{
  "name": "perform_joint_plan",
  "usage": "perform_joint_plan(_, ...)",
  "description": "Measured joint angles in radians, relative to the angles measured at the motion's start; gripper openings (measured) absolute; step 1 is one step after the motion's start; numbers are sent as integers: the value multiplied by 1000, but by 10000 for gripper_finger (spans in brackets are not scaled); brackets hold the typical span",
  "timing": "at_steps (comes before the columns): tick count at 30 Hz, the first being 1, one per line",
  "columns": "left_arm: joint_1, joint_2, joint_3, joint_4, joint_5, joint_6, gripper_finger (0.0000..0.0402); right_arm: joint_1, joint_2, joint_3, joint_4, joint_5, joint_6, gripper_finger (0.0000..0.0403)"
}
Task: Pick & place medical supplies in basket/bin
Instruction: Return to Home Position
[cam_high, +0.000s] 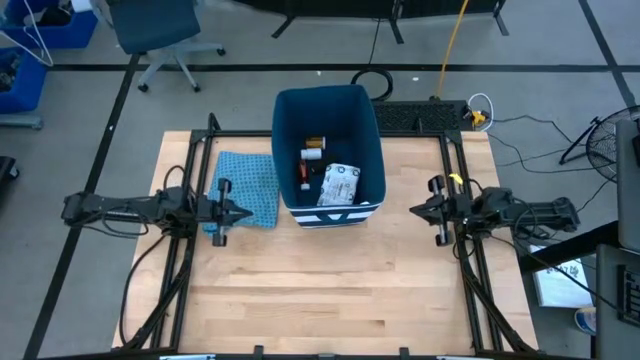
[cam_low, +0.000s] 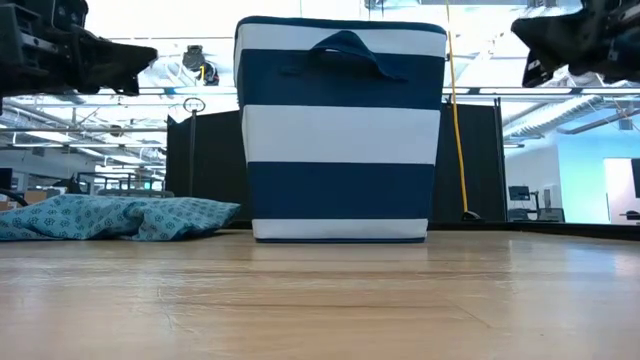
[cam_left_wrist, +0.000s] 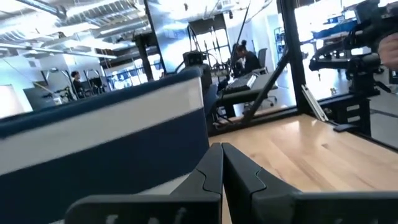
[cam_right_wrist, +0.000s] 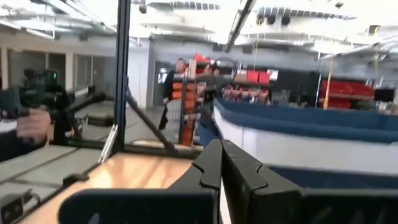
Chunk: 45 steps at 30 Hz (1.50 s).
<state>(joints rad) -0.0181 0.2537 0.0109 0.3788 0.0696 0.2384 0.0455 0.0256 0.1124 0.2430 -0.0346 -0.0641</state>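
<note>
Homing both arms now, so here's how I'd play it. The left gripper (cam_high: 238, 212) hangs over the near right corner of the light blue cloth (cam_high: 250, 180), fingers pinched together on nothing. The low view puts it well above the table (cam_high: 330, 290). I'd keep that height and draw it straight back to the left, so nothing drags the cloth along.

The blue bin (cam_high: 283, 140) sits mid-table toward the far edge, just right of the cloth. Down inside I can make out the orange pill bottle (cam_high: 314, 144), a small white piece (cam_high: 310, 156) and the white patterned packet (cam_high: 340, 186). The rest I can't pick out in there. No supplies show out on the wood, so I reckon the loading is done.

The right gripper (cam_high: 418, 209) floats to the right of the bin's near corner, apart from it, clamped and empty too. I'd back it off rightward before any swing, since a bump to that wall could shove the bin.
</note>
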Motion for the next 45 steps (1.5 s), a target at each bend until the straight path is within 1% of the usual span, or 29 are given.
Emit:
perform_joint_plan(3,0,-59,0,-59,-6,-5,1,17,-25,5,-17,38,-23,0)
perform_joint_plan(7,0,-117,0,-136,-10,-10,1,23,-23,3,-111,41,-53,0)
perform_joint_plan(9,0,-138,0,-172,-16,-10,1,23,-24,-2,-123,34,-53,0)
perform_joint_plan(13,0,-156,0,-245,-29,-11,1,23,-23,-49,-125,-17,-63,0)
perform_joint_plan(15,0,-157,0,-253,-29,-11,1,22,-23,-68,-95,-17,-78,0)
perform_joint_plan(20,0,-157,0,-288,-34,-11,1,10,-24,-93,-101,37,-69,0)
perform_joint_plan(22,0,-156,0,-309,-45,-11,1,2,-23,-94,-128,62,-52,0)
perform_joint_plan(30,0,-156,0,-315,-45,-22,1,-6,-23,-96,-156,61,-2,0)
perform_joint_plan(35,0,-156,0,-331,-45,-50,1,-6,-23,-97,-180,63,0,0)
perform_joint_plan(38,0,-156,0,-309,-34,-68,2,-6,-23,-97,-175,63,0,0)
perform_joint_plan(45,0,-156,0,-306,-44,-164,9,-6,-23,-97,-165,62,0,0)
